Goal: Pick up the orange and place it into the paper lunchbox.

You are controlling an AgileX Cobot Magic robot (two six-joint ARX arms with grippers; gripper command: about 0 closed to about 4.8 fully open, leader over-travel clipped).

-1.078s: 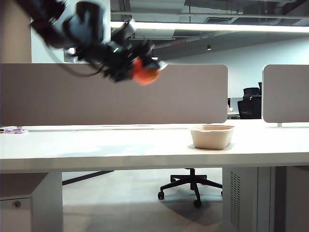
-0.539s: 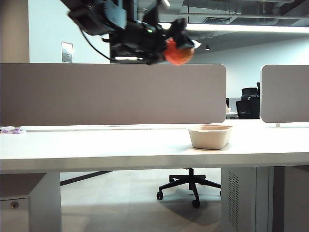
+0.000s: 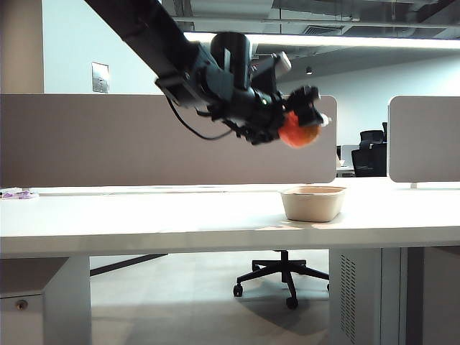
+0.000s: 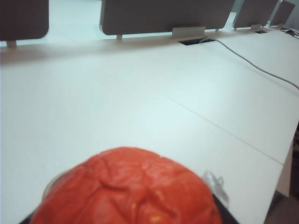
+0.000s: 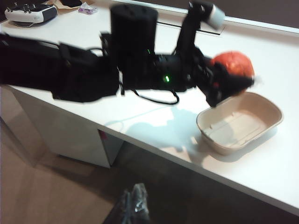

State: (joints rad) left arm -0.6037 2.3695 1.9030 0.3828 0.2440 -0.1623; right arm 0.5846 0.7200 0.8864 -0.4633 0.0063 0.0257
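The left end effector (image 3: 305, 122) was closed around the wrinkled reddish-orange ball of an orange (image 3: 298, 132), holding it in the air above the white surface (image 3: 144, 215). The orange hung over the small beige moulded paper-pulp lunchbox (image 3: 313, 203), clear of its rim and slightly to the side from which the arm reached. In the left wrist view the orange (image 4: 128, 189) filled the near foreground, with a pale fingertip (image 4: 214, 182) showing at its side. The lunchbox (image 5: 240, 122) stood empty near the front edge of the surface. The right end effector was closed and empty. A grey partition panel (image 3: 108, 140) stood along the far edge.
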